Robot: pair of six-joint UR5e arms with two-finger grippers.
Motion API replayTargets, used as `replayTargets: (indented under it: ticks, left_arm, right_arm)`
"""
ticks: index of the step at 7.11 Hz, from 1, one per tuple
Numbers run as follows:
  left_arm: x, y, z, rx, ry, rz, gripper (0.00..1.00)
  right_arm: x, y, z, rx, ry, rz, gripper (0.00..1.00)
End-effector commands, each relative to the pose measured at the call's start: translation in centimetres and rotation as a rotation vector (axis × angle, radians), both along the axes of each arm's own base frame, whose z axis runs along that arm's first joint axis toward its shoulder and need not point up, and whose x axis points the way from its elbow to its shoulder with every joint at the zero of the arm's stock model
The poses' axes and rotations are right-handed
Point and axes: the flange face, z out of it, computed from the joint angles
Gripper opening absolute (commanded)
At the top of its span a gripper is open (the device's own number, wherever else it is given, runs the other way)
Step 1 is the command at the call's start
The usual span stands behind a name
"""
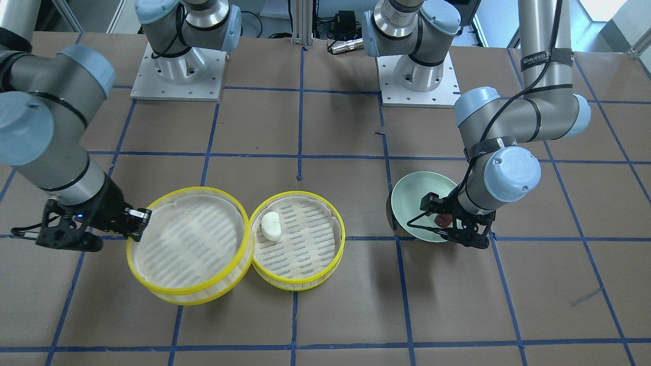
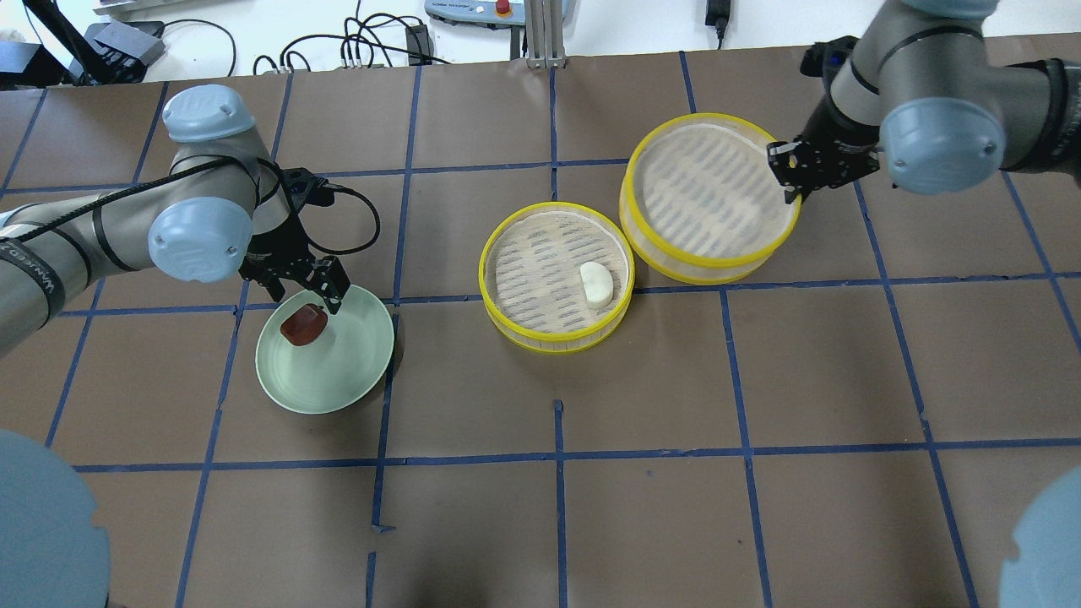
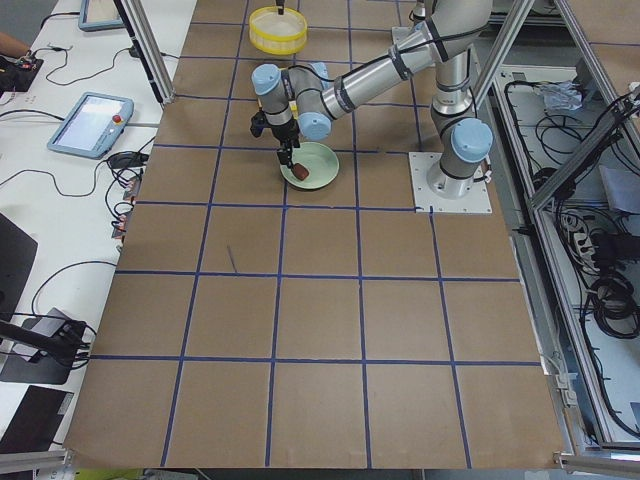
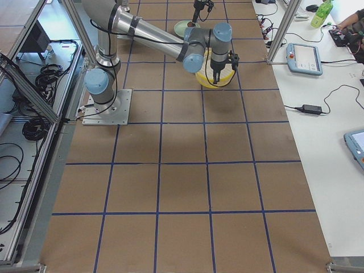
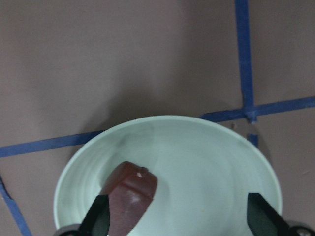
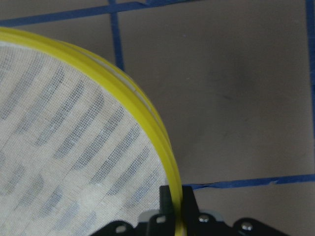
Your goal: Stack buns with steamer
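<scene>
A glossy reddish-brown bun lies in the pale green plate. My left gripper hangs open over the plate; in the left wrist view the bun sits just inside one fingertip. A white bun lies in a yellow-rimmed steamer tray at mid table. My right gripper is shut on the rim of a second, empty steamer tray, right beside the first; the rim shows pinched between the fingers. This tray is off the table.
The brown table carries a grid of blue tape lines. The two arm bases stand at the robot's side. Cables and a pendant lie beyond the far edge.
</scene>
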Motion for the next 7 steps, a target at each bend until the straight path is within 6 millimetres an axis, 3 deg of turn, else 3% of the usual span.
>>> replayTargets:
  ticks: [1, 2, 3, 5, 7]
  left_arm:
    - [0.0, 1.6, -3.6, 0.076, 0.025, -0.076, 0.73]
    - [0.0, 1.4, -3.6, 0.072, 0.025, -0.078, 0.39]
    - [0.1, 1.2, -3.4, 0.066, 0.024, -0.076, 0.17]
    - [0.6, 0.7, -1.4, 0.017, 0.030, -0.038, 0.02]
    - [0.1, -0.5, 2.6, -0.012, 0.117, 0.223, 0.02]
  right_arm:
    - [9.2, 1.3, 0.5, 0.035, -0.014, -0.104, 0.07]
    - [12.2, 2.4, -0.7, 0.087, -0.005, -0.138, 0.07]
    - [14.0, 3.2, -1.1, 0.099, 0.020, -0.125, 0.07]
    - [16.1, 4.1, -1.9, 0.120, 0.041, -0.113, 0.07]
    - [16.6, 4.3, -2.6, 0.129, 0.063, -0.100, 0.07]
